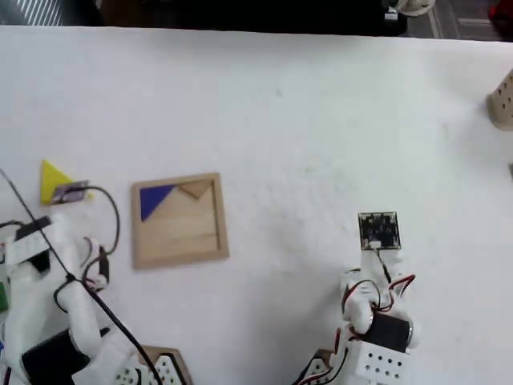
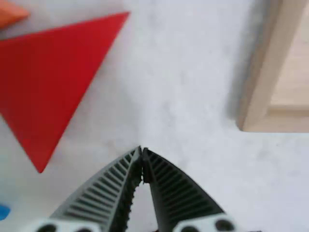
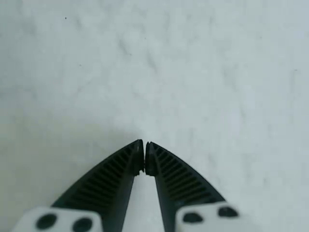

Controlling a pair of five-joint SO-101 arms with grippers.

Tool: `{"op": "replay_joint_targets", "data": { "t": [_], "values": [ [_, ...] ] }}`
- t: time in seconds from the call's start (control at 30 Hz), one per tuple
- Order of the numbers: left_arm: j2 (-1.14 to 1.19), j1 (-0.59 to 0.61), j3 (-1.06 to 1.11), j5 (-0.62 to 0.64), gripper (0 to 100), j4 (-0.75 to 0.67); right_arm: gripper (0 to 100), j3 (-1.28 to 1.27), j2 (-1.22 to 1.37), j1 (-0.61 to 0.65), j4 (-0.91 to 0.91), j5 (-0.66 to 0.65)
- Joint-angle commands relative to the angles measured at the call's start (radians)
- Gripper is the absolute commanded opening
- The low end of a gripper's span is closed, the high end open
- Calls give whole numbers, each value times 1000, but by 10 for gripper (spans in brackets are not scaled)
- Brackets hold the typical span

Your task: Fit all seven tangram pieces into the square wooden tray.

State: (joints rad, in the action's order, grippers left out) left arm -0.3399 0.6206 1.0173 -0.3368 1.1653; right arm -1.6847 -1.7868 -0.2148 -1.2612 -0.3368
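Observation:
The square wooden tray (image 1: pixel 180 255) lies left of the table's middle. A blue triangle (image 1: pixel 154 199) sits in its far left corner, with a wood-coloured triangle (image 1: pixel 197 188) beside it. A yellow triangle (image 1: pixel 53 178) lies on the table to the tray's left. My left gripper (image 2: pixel 141 152) is shut and empty, low over the white table, with a large red triangle (image 2: pixel 48 82) on one side and the tray's corner (image 2: pixel 270 72) on the other. An orange piece (image 2: pixel 12 12) and a blue piece (image 2: pixel 3 211) peek in at the edges. My right gripper (image 3: pixel 145 145) is shut over bare table.
The left arm (image 1: pixel 48 273) stands at the front left, beside the tray, with its cables looping towards it. The right arm (image 1: pixel 377 321) is at the front right. A perforated pale object (image 1: pixel 502 100) stands at the far right edge.

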Motion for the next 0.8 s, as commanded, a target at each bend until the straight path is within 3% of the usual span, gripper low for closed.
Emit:
{"op": "replay_joint_targets", "data": {
  "t": [0.0,0.2,0.6,0.77],
  "values": [
    [-21,-143,-40,-5,23,-2,17,-6,-12,-5,-5,-9],
    [-19,-249,35,-3,22,-140,17,-6,-12,-5,-5,-9],
    [-24,-263,52,-5,22,-183,17,-6,-12,-1,-5,-9],
    [-177,-312,160,-6,22,-224,17,-6,-12,-1,-5,-9]
  ]
}}
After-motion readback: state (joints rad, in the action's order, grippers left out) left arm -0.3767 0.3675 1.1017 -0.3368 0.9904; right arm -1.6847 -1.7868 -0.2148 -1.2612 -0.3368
